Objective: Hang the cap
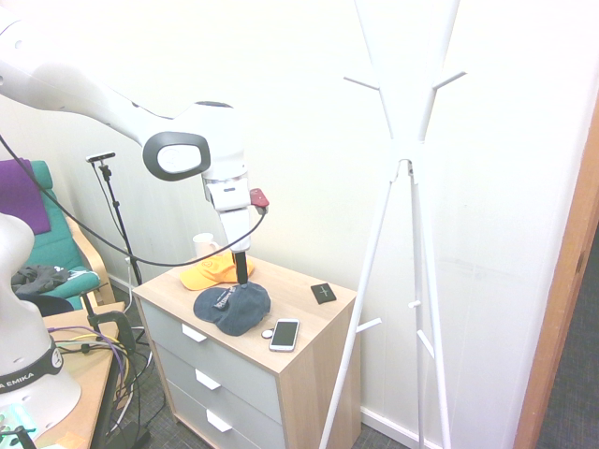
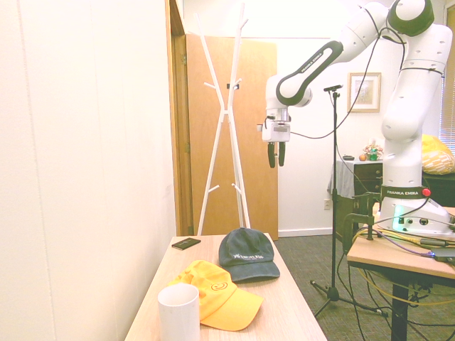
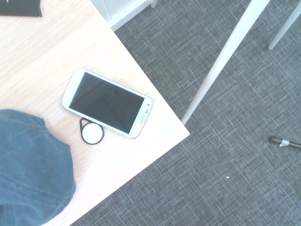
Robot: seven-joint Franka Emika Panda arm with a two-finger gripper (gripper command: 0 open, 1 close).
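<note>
The dark navy cap (image 1: pixel 234 309) lies flat on the wooden dresser top (image 1: pixel 314 316), pale lettering showing on its front (image 2: pixel 247 254). Part of its blue fabric (image 3: pixel 33 172) fills a corner of the wrist view. My gripper (image 2: pixel 276 154) hangs well above the dresser, near the corner by the phone, fingers pointing down. It is open, with nothing between the fingers. In the first exterior view the gripper (image 1: pixel 241 267) lines up just above the cap. The white coat stand (image 1: pixel 404 159) rises beside the dresser, its pegs bare.
A yellow-orange cap (image 2: pixel 217 295) and a white mug (image 2: pixel 178 312) sit on the dresser behind the navy one. A white phone (image 3: pixel 107 102), a round tag (image 3: pixel 92 133) and a flat black item (image 1: pixel 323 293) also lie there. A stand leg (image 3: pixel 221 61) crosses the grey carpet.
</note>
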